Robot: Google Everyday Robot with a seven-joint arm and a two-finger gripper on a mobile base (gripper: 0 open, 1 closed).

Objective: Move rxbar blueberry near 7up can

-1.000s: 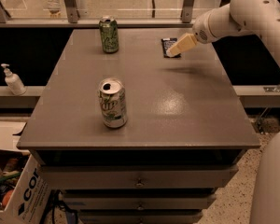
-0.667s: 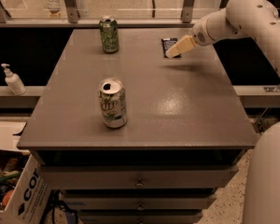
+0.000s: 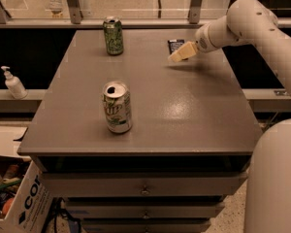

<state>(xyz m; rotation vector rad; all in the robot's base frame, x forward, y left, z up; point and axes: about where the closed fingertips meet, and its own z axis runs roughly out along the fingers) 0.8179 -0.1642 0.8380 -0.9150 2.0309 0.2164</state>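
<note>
At the far right of the grey table [image 3: 194,120], the beige-tipped gripper [image 3: 182,52] hovers just beside the small, flat, navy-blue rxbar blueberry [image 3: 175,44] — apart or clamped, I cannot tell. To do this well, it should straddle the bar squarely, grip firmly, then carry it to the white-and-silver, green-lettered 7up can [image 3: 117,107] standing well apart near the front — not the all-green can [image 3: 113,35].

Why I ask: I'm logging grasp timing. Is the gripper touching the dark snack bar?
Cannot tell. In the camera view the gripper, at the table's far right, overlaps the snack bar's near edge, so neither contact nor a gap shows.
</note>
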